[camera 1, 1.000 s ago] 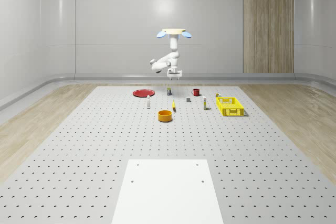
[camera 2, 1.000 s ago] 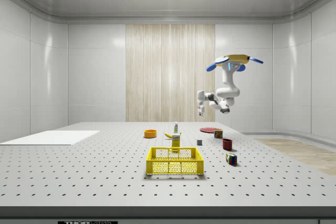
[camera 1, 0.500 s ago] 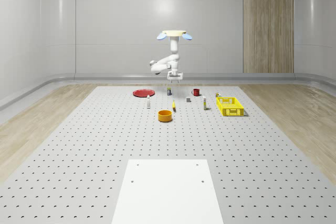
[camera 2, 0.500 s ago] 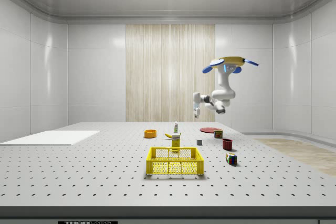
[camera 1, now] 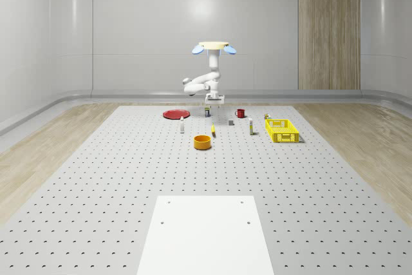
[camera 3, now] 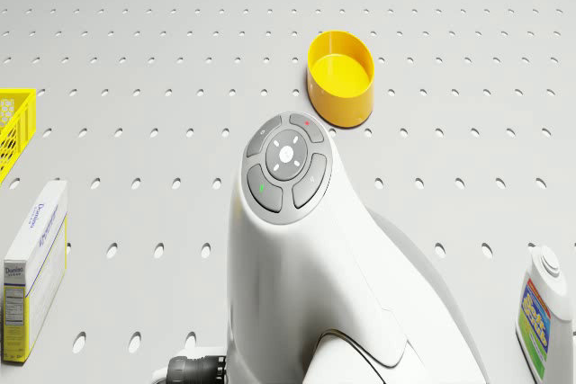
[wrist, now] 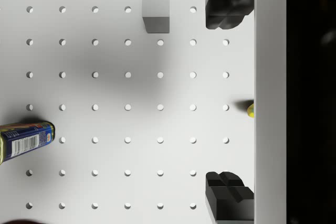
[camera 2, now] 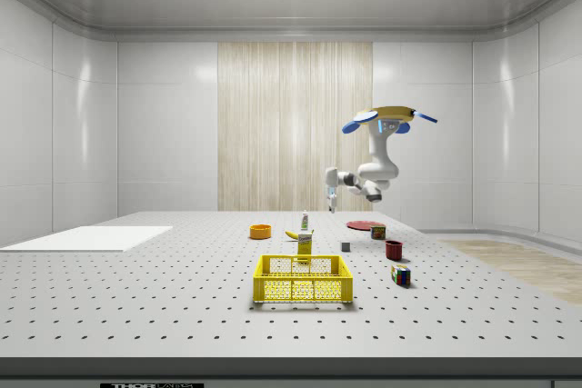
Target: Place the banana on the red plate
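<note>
Above the far part of the perforated table, between the red plate and the red mug, I had the drone hovering with the arm folded under it and the gripper pointing straight down. I judged this to be the approach step: nothing had been picked up, and the banana lay on the table just beside the orange bowl, on the near side of the gripper and well below it. In the side view the gripper hung high over the surface, well above the yellow crate and the small cartons around it.

In the wrist view the two dark fingertips stood wide apart, with only bare table between them, so the gripper was fully open, holding and touching nothing. A sliver of yellow showed at the edge of that picture; I took it for the banana's tip, though I could not be sure. A small grey cube and a tin standing upright were also below.

The next move, as I read it, called for bringing the gripper over the banana, lining the fingers across its narrow width, then descending to close.
</note>
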Controlling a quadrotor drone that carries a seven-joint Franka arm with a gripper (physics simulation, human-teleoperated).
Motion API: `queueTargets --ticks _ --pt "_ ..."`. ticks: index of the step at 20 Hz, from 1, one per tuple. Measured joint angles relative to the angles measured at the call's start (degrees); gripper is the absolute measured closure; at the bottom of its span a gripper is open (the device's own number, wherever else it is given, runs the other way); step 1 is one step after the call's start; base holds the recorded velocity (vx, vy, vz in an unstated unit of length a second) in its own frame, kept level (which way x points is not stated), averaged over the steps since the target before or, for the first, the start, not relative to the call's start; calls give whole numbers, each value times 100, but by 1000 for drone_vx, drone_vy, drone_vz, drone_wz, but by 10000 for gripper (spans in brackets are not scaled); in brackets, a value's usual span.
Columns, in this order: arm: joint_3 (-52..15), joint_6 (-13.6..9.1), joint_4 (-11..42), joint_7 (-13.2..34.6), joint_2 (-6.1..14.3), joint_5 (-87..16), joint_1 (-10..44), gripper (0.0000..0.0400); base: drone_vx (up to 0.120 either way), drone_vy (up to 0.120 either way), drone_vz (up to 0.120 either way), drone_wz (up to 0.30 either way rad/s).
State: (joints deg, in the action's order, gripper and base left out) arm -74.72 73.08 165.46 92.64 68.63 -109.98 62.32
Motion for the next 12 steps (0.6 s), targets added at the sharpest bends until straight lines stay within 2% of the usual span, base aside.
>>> queueTargets --ticks 8,11,12 --pt "-59 192 -14 61 208 106 65 0 120 0 -120 0" --pt "-79 261 -19 82 283 143 87 0 120 -13 -13 0" --pt "-85 284 -21 89 307 155 95 0 120 -120 0 0"
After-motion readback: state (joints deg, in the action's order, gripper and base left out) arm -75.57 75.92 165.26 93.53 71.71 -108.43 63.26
